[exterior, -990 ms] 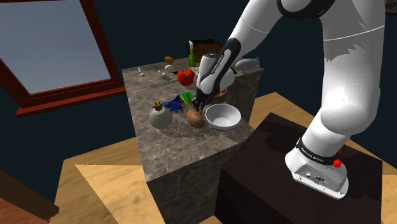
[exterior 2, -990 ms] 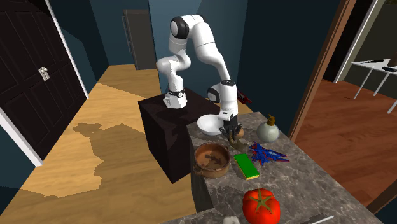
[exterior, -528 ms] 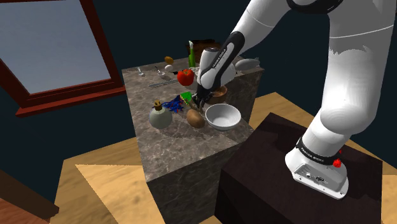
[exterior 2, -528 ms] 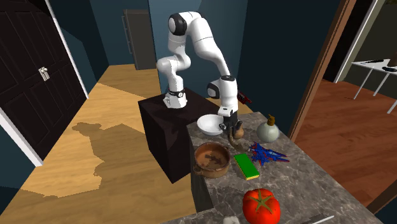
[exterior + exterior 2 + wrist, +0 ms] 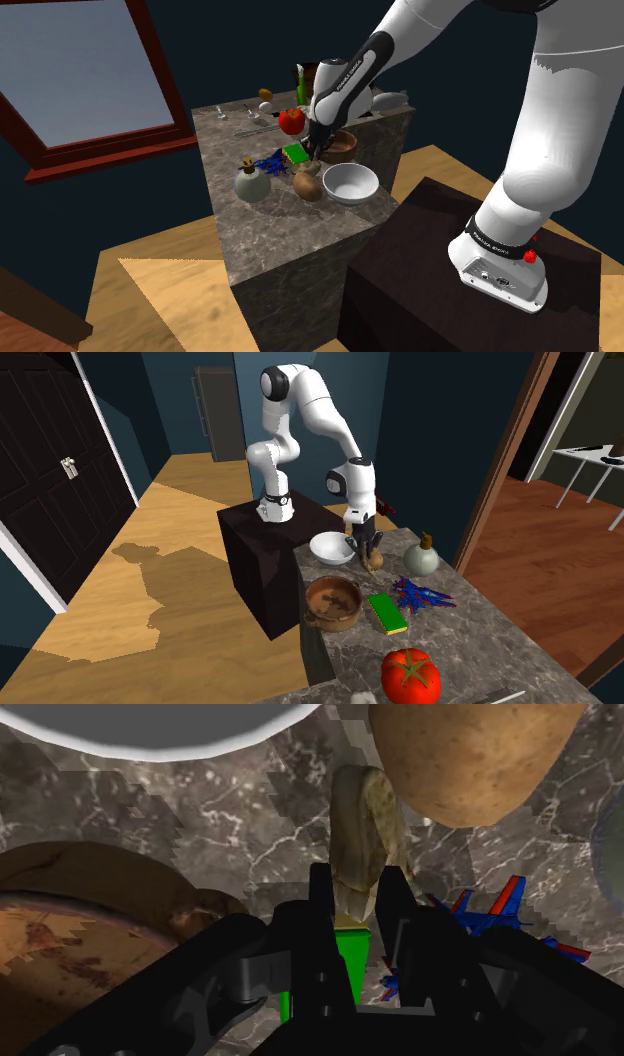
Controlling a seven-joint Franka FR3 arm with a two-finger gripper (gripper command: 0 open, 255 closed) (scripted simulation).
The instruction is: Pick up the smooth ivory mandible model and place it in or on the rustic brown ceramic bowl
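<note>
In the shoulder view, the jaws hung pointing down over the middle of the marble counter [image 5: 222,145]. They were above the green sponge [image 5: 293,152] and just beside the brown bowl [image 5: 344,143], which sat by the counter's edge facing the stand [image 5: 440,240]. A potato [image 5: 308,186] and a white bowl [image 5: 350,183] lay toward the counter's corner nearest the stand.

In the second exterior view, the jaws stood clear of the counter, above the gap between the white bowl and the potato. The brown bowl sat farther along the same edge, apart from the white bowl and empty.

In the wrist view, the jaws were clamped on the mandible model [image 5: 367,819], a mottled ivory-tan curved piece. They gripped it by one end, and the rest jutted out past the fingertips over bare marble, with the brown bowl off to one side.

We judged the model stiff and light, so weight was no worry. Its smooth surface and the end-on hold made it likely to pivot or slip if swung quickly. A hold nearer the thick middle of the curve would have been steadier. The thin ends looked like the parts most apt to chip, so we favoured a low, gentle release into the bowl.
</note>
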